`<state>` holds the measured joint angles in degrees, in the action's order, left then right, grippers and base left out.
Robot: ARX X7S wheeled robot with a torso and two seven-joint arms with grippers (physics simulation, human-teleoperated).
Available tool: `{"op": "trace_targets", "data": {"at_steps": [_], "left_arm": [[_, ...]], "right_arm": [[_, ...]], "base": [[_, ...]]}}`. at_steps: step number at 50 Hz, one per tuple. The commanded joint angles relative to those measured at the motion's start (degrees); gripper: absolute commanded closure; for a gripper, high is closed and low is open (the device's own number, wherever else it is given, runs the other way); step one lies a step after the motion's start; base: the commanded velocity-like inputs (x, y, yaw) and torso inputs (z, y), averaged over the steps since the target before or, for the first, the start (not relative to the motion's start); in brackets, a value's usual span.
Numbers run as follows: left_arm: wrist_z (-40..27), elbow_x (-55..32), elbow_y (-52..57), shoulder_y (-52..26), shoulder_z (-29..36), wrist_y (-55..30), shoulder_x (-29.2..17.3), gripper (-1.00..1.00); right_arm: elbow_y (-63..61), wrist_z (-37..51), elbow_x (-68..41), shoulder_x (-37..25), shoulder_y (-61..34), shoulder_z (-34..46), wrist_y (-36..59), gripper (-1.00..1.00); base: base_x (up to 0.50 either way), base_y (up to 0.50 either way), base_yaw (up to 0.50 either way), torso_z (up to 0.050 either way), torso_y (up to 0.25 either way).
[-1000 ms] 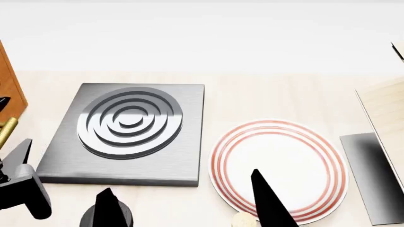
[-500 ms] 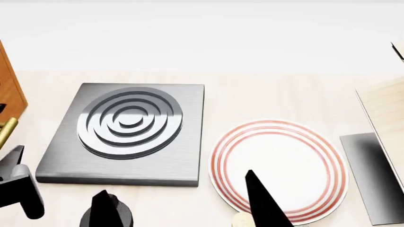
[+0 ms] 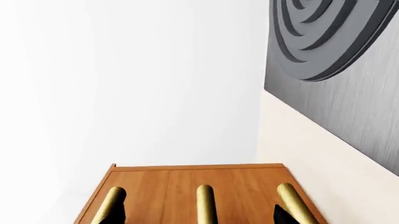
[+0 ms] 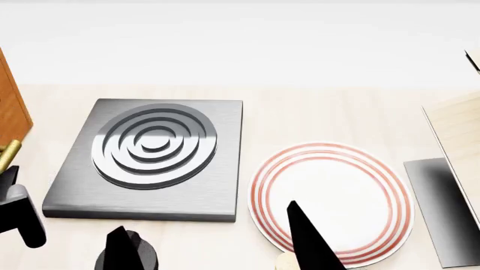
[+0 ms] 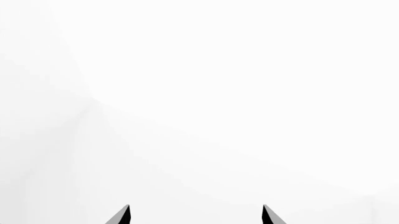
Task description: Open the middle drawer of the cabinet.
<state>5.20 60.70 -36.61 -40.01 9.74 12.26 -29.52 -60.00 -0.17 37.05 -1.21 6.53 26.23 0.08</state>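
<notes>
Left gripper [image 3: 196, 217] sliding back from hob [image 4: 150, 157] toward cabinet [image 3: 187, 186], fingers spread wide, straddling middle drawer [image 3: 205, 186] handle [image 3: 205, 203], holding nothing. Approach nearly aligned; handle not yet grasped. Right gripper [image 5: 194, 215] open, idle.

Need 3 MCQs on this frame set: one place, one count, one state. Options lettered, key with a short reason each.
1. Where does the grey square hob lie?
A. right of the red-ringed white plate
B. left of that plate
C. on that plate

2. How many brass bar handles does the left wrist view show on the orange-brown wooden cabinet?
A. one
B. two
C. three

3. How is the left claw?
A. open, tips straddling the middle handle
B. shut on that handle
C. holding the plate

Key: B, the head view shows the hob left of the plate. C, three bars side by side. A, dark tips flank the middle bar, apart.
</notes>
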Motion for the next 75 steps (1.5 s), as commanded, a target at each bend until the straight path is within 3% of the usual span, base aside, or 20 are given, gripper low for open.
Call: {"op": "trace_targets", "data": {"at_steps": [1,36,46,59,68,75], "left_arm": [[-0.2,-0.1,-5.4,-2.8,-0.4,1.0,1.7,-1.0],[-8.9,1.8,-20.9,-10.1,2.6,3.0,2.4,-1.0],[-4.8,1.0,-12.8,-5.3,1.0,0.1,1.7,-1.0],[-10.5,2.5,-23.3,-10.2,2.9,1.5,1.7,-1.0],[-11.1,2.8,-24.4,-10.6,3.0,0.8,1.3,-1.0],[-16.1,4.0,-34.4,-16.0,4.7,2.2,1.6,-1.0]], "right_arm": [[0.0,-1.3,0.9,1.2,0.3,-1.8,-0.6,-1.0],[0.0,-1.7,1.0,1.2,0.0,-1.4,-0.1,-1.0],[0.0,-1.7,1.0,1.2,0.0,-1.2,-0.1,-1.0],[0.0,-1.9,1.0,1.2,0.2,-1.3,-0.2,-1.0],[0.0,-1.9,0.9,1.2,0.3,-1.5,-0.4,-1.0],[0.0,-2.0,1.1,1.2,0.3,-1.2,-0.3,-1.0]], "base": [[0.0,0.0,0.0,0.0,0.0],[0.0,0.0,0.0,0.0,0.0],[0.0,0.0,0.0,0.0,0.0],[0.0,0.0,0.0,0.0,0.0],[0.0,0.0,0.0,0.0,0.0],[0.0,0.0,0.0,0.0,0.0]]}}
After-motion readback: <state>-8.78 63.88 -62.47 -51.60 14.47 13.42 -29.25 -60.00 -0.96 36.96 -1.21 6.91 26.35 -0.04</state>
